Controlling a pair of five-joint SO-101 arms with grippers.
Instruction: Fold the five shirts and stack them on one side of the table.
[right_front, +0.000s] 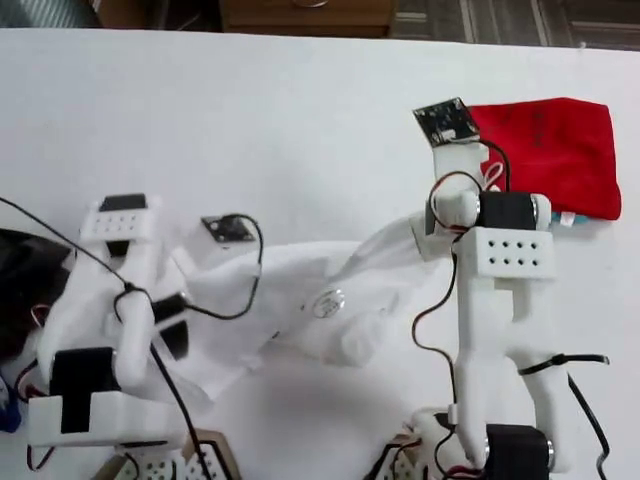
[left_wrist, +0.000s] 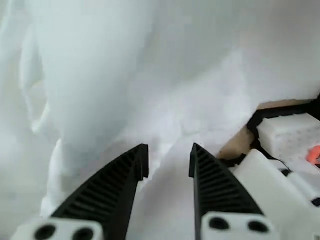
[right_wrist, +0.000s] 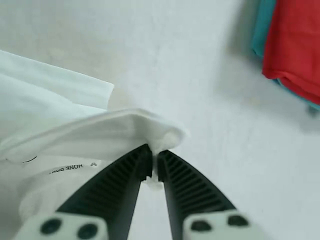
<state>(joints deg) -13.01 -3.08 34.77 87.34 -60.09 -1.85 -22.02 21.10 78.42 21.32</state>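
I judged the task less than half done: a folded red shirt (right_front: 555, 150) lay on a teal one (right_wrist: 260, 30), near the crumpled white shirt (right_front: 330, 300). My right gripper (right_wrist: 154, 162) pinched its edge; my left gripper (left_wrist: 168, 160) hovered over it, fingers apart.

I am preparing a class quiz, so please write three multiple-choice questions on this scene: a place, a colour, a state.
1. Where does the red shirt lie? A. in a gripper B. on a teal shirt C. on the floor
2. What colour is the shirt that the right gripper pinches? A. red B. black C. white
3. How is the left gripper? A. open B. shut on cloth C. shut on a cable
Answers: 1 B, teal edges show beneath the red; 2 C, its fingers close on a fold of the white shirt; 3 A, a gap shows between its fingers.
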